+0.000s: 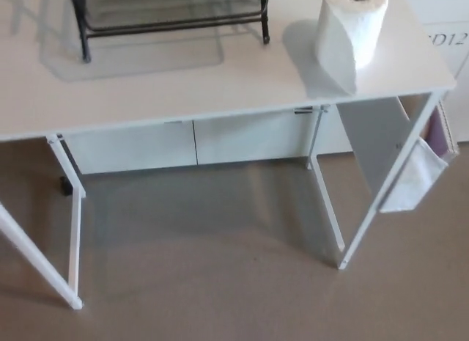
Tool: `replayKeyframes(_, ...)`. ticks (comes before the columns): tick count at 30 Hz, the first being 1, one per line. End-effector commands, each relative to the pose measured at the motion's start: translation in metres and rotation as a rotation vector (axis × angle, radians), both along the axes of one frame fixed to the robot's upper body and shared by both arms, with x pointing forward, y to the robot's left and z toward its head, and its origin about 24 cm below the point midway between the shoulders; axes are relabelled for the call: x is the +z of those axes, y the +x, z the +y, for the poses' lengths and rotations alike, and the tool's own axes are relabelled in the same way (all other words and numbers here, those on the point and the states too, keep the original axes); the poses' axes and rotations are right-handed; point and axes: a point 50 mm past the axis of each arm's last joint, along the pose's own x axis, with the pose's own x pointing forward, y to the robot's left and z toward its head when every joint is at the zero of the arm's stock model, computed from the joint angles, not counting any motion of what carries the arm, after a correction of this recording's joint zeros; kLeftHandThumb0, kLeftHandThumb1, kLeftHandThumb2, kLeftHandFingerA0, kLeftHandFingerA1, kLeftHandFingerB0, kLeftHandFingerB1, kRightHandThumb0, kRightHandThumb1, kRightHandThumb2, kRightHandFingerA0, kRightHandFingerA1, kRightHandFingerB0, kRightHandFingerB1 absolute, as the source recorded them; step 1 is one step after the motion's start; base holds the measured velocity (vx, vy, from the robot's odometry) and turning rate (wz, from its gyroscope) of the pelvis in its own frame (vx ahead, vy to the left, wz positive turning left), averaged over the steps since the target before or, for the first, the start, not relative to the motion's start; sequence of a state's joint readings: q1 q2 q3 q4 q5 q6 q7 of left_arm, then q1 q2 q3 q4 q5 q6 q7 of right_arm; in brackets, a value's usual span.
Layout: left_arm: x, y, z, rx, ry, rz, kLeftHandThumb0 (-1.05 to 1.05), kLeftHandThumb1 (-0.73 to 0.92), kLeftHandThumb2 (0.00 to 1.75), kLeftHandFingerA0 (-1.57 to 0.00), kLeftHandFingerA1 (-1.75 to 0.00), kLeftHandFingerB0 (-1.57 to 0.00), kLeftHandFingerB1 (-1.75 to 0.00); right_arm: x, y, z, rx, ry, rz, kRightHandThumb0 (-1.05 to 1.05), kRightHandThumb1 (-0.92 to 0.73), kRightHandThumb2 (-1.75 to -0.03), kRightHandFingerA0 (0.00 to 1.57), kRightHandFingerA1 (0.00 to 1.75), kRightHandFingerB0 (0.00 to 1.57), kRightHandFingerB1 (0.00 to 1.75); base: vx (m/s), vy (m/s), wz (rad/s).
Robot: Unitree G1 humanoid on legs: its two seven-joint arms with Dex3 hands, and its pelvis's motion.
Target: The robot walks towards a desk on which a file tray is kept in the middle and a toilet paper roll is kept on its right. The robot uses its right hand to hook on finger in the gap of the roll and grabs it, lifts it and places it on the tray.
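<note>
- Neither of our hands shows in the head view, so we cannot tell whether their fingers are apart or together, nor what they touch.
- The toilet paper roll [350, 31] stands upright on the worktop [220, 84], at about 1 o'clock in the picture, near the worktop's right end.
- Its long axis runs vertical; the dark core opening faces up, towards us, at the very top of the frame.
- The roll casts a soft shadow on the worktop to its 9 o'clock side.
- The file tray [172, 15], a black wire frame, sits on the worktop at about 11 o'clock, well apart from the roll; its upper part is cut off by the picture edge.
- A white fabric pouch [414, 180] hangs from the worktop's right leg frame at 3 o'clock.
- White cabinets [190, 139] stand behind the worktop, over a brown floor [220, 282].
</note>
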State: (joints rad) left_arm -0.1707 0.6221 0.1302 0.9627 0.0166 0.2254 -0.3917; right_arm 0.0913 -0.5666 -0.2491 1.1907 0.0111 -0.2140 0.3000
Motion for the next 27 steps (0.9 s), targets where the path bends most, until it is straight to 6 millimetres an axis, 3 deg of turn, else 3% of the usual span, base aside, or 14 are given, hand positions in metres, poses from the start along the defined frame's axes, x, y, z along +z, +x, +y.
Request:
replayKeyframes(1, 0.002, 0.002, 0.000, -0.019, 0.011, -0.001, -1.01, 0.92, 0.74, -0.13, -0.86, 0.00, -0.73, 0.006, 0.004, -0.002, 0.015, 0.014, -0.035, -0.76, -0.66, -1.01, 0.09, 0.50, 0.00, 0.18, 0.28, -0.160, -0.80)
replayKeyframes(4, 0.002, 0.002, 0.000, -0.005, -0.001, -0.006, -1.00, 0.73, 1.21, -0.01, -0.69, -0.14, -0.64, 0.004, 0.006, -0.002, -0.024, 0.012, -0.029, -0.76, -0.65, -0.98, 0.06, 0.48, 0.00, 0.15, 0.26, -0.118, 0.36)
replayKeyframes(7, 0.001, 0.002, 0.000, -0.001, -0.012, -0.015, -1.00, 0.73, 1.21, -0.01, -0.70, -0.14, -0.63, 0.002, 0.005, -0.002, -0.036, 0.007, -0.016, -0.74, -0.66, -0.94, 0.07, 0.46, 0.04, 0.19, 0.23, -0.089, 0.02)
replayKeyframes(8, 0.001, 0.002, 0.000, -0.006, -0.006, -0.013, -0.97, 0.92, 0.79, -0.05, -0.84, -0.02, -0.71, 0.002, 0.005, -0.003, -0.043, 0.023, -0.023, -0.70, -0.82, -0.64, 0.12, 0.37, 0.01, 0.24, 0.22, -0.048, 0.00)
replayKeyframes(9, 0.002, 0.002, 0.000, -0.004, 0.000, -0.009, -1.00, 0.74, 1.21, -0.05, -0.70, -0.13, -0.63, 0.002, 0.005, -0.002, -0.045, 0.023, -0.028, -0.68, -0.82, -0.63, 0.14, 0.38, 0.02, 0.26, 0.21, -0.038, -0.03)
replayKeyframes(12, 0.006, 0.008, 0.000, -0.019, 0.013, -0.012, -0.97, 0.73, 1.22, 0.00, -0.69, -0.14, -0.62, 0.001, 0.004, -0.001, -0.054, 0.021, -0.049, -0.72, -0.64, -0.96, 0.11, 0.48, 0.04, 0.23, 0.21, -0.022, -0.17)
replayKeyframes(15, 0.007, 0.010, 0.000, -0.023, 0.028, -0.010, -1.00, 0.75, 1.21, -0.11, -0.73, -0.12, -0.64, 0.001, 0.003, 0.000, -0.056, 0.017, -0.043, -0.68, -0.81, -0.66, 0.19, 0.36, 0.07, 0.20, 0.29, 0.165, -0.24)
replayKeyframes(16, 0.006, 0.009, 0.000, -0.019, 0.031, -0.010, -1.00, 0.92, 0.75, -0.14, -0.85, 0.00, -0.70, 0.001, 0.002, -0.001, -0.044, 0.002, -0.034, -0.74, -0.64, -0.98, 0.14, 0.49, 0.04, 0.25, 0.29, 0.273, -0.11)
replayKeyframes(19, 0.007, 0.010, 0.000, -0.037, 0.032, -0.013, -1.04, 0.76, 1.23, -0.19, -0.78, -0.08, -0.67, 0.007, 0.001, -0.003, 0.085, -0.054, 0.004, -0.72, -0.84, -0.66, 0.27, 0.40, 0.05, 0.20, 0.28, 0.294, -0.19)
replayKeyframes(20, 0.007, 0.010, 0.001, -0.046, 0.038, -0.013, -1.04, 0.77, 1.23, -0.15, -0.76, -0.09, -0.67, 0.007, 0.001, -0.003, 0.087, -0.065, -0.004, -0.78, -0.66, -1.03, 0.17, 0.51, 0.02, 0.24, 0.25, 0.272, 0.06)
replayKeyframes(23, 0.008, 0.011, 0.001, -0.018, 0.002, -0.023, -1.00, 0.92, 0.78, -0.13, -0.88, 0.00, -0.72, 0.007, 0.002, -0.002, 0.078, -0.065, -0.025, -0.75, -0.83, -0.66, 0.20, 0.39, 0.05, 0.21, 0.16, 0.146, 0.08)
replayKeyframes(25, 0.008, 0.013, -0.001, -0.009, -0.015, -0.048, -0.95, 0.70, 1.20, 0.00, -0.69, -0.15, -0.62, 0.009, 0.004, -0.002, 0.077, -0.075, -0.032, -0.77, -0.66, -1.02, 0.14, 0.50, 0.04, 0.25, 0.05, 0.023, 0.10)
replayKeyframes(26, 0.008, 0.013, -0.001, -0.019, 0.018, -0.038, -0.98, 0.92, 0.79, -0.08, -0.88, -0.01, -0.74, 0.009, 0.004, -0.002, 0.086, -0.074, -0.029, -0.73, -0.83, -0.66, 0.19, 0.39, 0.05, 0.22, 0.01, -0.035, 0.08)
replayKeyframes(27, 0.008, 0.014, -0.001, -0.024, 0.019, -0.040, -0.99, 0.92, 0.78, -0.09, -0.89, 0.00, -0.74, 0.010, 0.005, -0.003, 0.089, -0.067, -0.030, -0.78, -0.66, -1.00, 0.12, 0.50, 0.05, 0.23, 0.01, -0.093, 0.12)
